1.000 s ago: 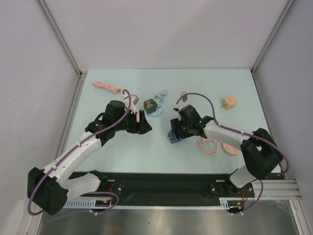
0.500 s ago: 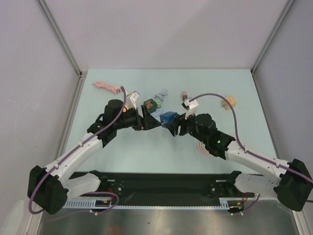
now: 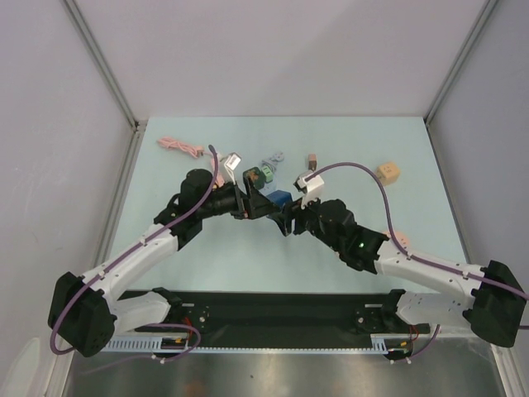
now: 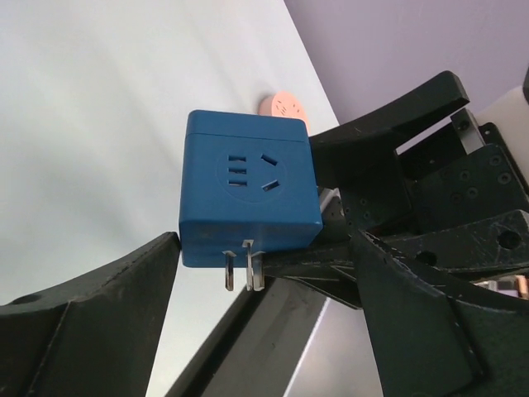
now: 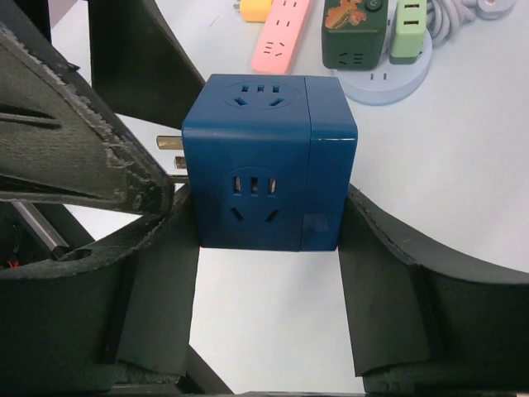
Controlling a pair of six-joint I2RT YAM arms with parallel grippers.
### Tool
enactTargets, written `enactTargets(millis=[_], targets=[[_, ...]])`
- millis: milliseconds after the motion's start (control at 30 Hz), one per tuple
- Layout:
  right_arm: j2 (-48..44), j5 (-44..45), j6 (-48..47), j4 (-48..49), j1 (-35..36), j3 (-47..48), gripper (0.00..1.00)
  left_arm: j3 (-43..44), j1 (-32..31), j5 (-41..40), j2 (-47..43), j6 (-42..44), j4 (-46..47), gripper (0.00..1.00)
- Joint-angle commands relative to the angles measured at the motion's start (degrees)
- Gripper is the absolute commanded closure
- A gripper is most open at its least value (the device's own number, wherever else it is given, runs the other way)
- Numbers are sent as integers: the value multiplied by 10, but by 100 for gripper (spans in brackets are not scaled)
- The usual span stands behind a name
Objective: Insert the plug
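Observation:
A blue cube adapter (image 3: 282, 198) with sockets on its faces and three flat metal prongs (image 4: 245, 265) hangs above the table at mid-centre. My right gripper (image 3: 287, 212) is shut on it, a finger on each side (image 5: 269, 203). In the right wrist view the cube (image 5: 269, 161) has its prongs pointing left. My left gripper (image 3: 264, 203) is open, with its jaws spread wide on either side of the cube (image 4: 248, 186). One left fingertip (image 4: 161, 248) is at the cube's lower corner, and the other stands apart behind my right finger.
A round pale-blue socket base (image 3: 263, 180) with a dark green and a light green plug sits just behind the grippers (image 5: 388, 78). A pink power strip (image 5: 281, 37) lies near it. A pink cable (image 3: 180, 146), a small brown plug (image 3: 313, 158) and an orange cube (image 3: 388, 171) lie further back.
My right gripper lifted the blue cube off the table and carried it left. My left gripper moved right until its open jaws came around the cube.

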Motion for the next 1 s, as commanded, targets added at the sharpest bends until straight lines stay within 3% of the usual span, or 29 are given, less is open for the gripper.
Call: enactTargets(millis=[0,300,367,433,467,500,533,633,667,733,833,967], targets=[[7,23,-8,51,6,47,100,6,-8,-26,-4,34,19,11],[2,-19,6,51,9,47,100,18,-15,-54,-4,69,4,24],[3,-30,8,61,8,45,100,15,-15,-45,-1,70,13,34],[10,-52,12,59,7,51,99,11,-15,-32,-2,65,27,49],[12,-58,13,54,6,53,97,9,-15,-17,-1,63,39,58],[18,-77,15,52,3,56,94,9,-14,-7,1,61,44,75],[18,-89,19,50,0,59,91,9,-15,2,2,60,47,81],[20,-186,39,37,-37,67,55,13,-15,37,4,63,51,100],[22,-238,50,16,-49,81,36,13,-15,46,-2,66,48,100],[25,-285,56,-6,-79,90,19,14,-14,57,-10,69,48,100],[21,-380,64,-40,-120,91,7,13,-15,84,-26,75,48,100],[6,-476,75,-45,-156,75,4,18,-14,129,-37,86,49,100]])
